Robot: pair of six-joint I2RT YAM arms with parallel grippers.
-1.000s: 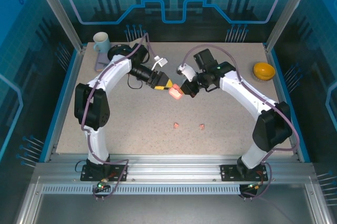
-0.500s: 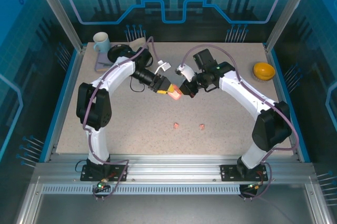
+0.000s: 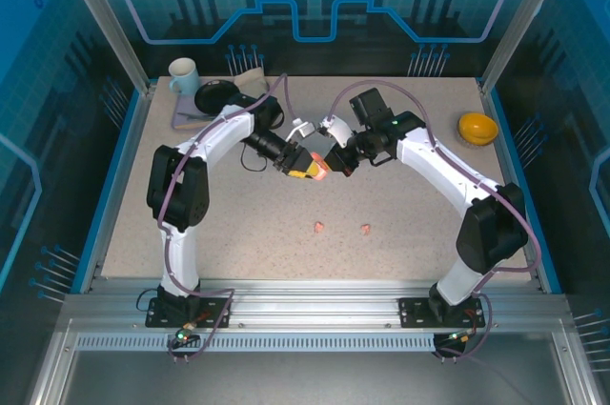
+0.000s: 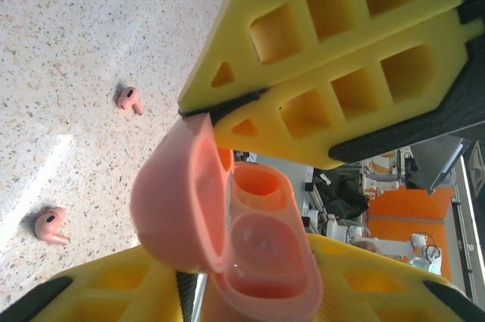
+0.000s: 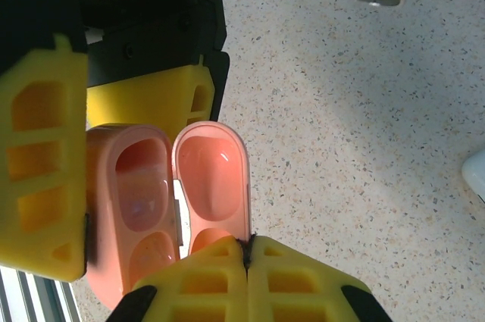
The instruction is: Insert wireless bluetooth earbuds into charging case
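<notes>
The open salmon-pink plastic charging case (image 3: 319, 170) hung above the speckled counter (image 3: 238, 233), base between the closing fingers of the left end effector (image 3: 304, 171) at 9 o'clock, lid pinched in the clenched right end effector (image 5: 248, 250) at 2 o'clock. Two salmon-pink earbuds (image 3: 320, 227) lay at 6 o'clock.

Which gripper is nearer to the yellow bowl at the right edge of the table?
Right. The right gripper, pinching the pink case at mid-table, is left of the yellow bowl; the left gripper is on the case's far side, further away.
</notes>
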